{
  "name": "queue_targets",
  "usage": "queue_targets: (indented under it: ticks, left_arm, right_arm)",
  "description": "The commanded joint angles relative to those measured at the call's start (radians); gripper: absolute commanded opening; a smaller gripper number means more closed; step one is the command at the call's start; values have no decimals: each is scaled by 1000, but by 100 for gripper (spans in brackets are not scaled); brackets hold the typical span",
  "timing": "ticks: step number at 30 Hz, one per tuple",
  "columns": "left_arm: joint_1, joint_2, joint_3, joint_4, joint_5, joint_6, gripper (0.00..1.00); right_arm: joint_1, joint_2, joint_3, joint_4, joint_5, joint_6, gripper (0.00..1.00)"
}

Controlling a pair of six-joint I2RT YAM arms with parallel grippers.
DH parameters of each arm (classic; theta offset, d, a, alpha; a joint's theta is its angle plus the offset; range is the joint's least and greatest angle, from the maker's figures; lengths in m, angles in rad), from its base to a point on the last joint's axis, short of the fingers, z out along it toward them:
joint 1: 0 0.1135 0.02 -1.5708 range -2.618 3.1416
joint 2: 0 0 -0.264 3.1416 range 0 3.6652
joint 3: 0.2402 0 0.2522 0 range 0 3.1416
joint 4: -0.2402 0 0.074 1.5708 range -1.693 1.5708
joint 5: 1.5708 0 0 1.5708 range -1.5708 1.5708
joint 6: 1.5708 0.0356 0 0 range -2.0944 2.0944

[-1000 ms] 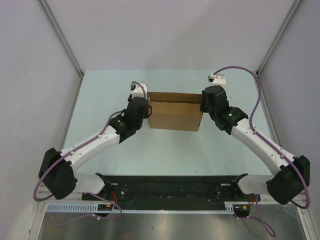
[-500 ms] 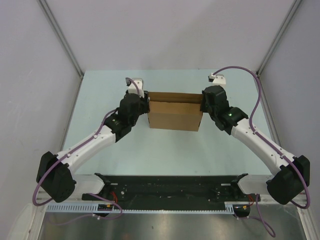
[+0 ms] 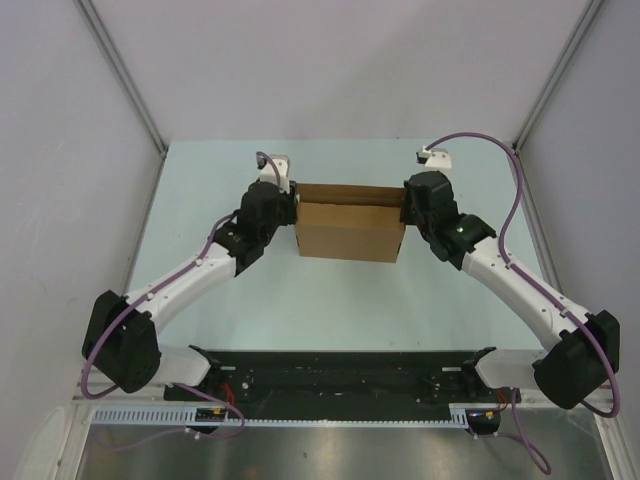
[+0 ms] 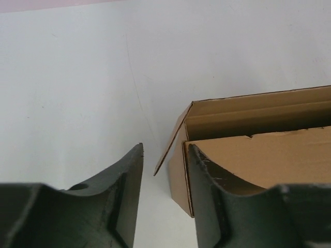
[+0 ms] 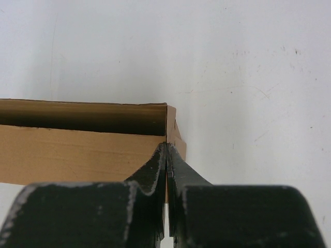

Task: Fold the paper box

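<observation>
Brown cardboard box (image 3: pixel 350 225) sits on the pale counter (image 3: pixel 300 310), toward the far middle, between the two arms. It is partly folded: walls up, a plain panel lying over the near part, and a dark open slot along the far edge where the back wall stands. Left tool (image 3: pixel 288 203) is at the box's left end, right tool (image 3: pixel 408 208) at its right end. In the left wrist view the left tool (image 4: pixel 164 155) is open, fingers clearly apart with bare counter showing in the gap. The box (image 4: pixel 258 155) is to the right, its near-left corner right next to the right-hand finger (image 4: pixel 207 181); cannot tell if they touch. A side flap (image 4: pixel 173 139) at that end is swung outward, tilted, not tucked in, and its loose lower edge points into the gap between the fingers. Nothing is clamped there. In the right wrist view the right tool (image 5: pixel 166 147) is pinched closed, fingers together with only a thin seam, and the right end wall of the box (image 5: pixel 77 152) runs straight into that seam, so it looks clamped on that thin wall at the corner. The open slot shows as a dark band along the top of the box in this view. Purple cables (image 3: pixel 515 215) loop off both arms. Grey enclosure walls (image 3: pixel 350 70) stand behind and beside the counter.
</observation>
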Motion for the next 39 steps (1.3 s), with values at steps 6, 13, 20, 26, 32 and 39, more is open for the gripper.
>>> queue_targets:
  ticks: [6,13,20,26,32,39]
  left_arm:
    - [20,-25,28,37,75,18,15]
    - [22,-51,47,5,123,-26,4]
    - [20,-47,110,-66,144,-28,0]
    - [20,-38,153,-97,164,-34,0]
    - [20,-34,89,-83,189,-87,0]
    - [20,-27,61,-88,216,-146,0]
  right_arm:
    - [10,18,-26,-83,-37,0,0]
    - [10,20,-26,-80,-39,-1,0]
    - [12,26,-26,-78,-43,0,0]
    - [14,29,-26,-75,-46,0,0]
    - [15,34,-26,-77,-49,2,0]
    - [17,35,-26,-78,-49,2,0]
